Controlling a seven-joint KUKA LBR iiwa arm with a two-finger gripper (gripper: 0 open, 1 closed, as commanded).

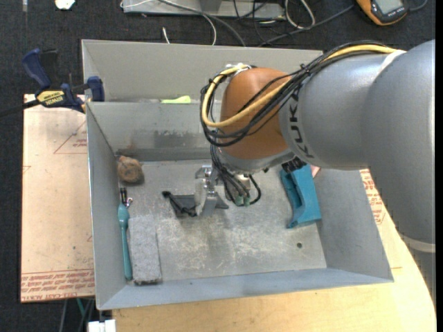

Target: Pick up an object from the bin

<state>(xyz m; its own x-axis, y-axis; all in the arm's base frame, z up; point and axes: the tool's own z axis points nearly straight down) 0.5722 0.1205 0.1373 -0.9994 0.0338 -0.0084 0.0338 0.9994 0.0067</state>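
My gripper (211,191) hangs under the orange wrist cover, low over the bin floor near the middle. Just to its left lies a small black angled clip-like thing (181,205), whose right end reaches up to the gripper's metal tip; I cannot make out whether they touch. A blue plastic bracket-shaped thing (302,196) lies to the right of the gripper, partly under the arm.
A brown lumpy stone-like thing (129,169) sits at the back left. Along the left wall lies a teal brush-like stick (125,237), and beside it a flat grey felt block (145,248). The arm covers the bin's back right.
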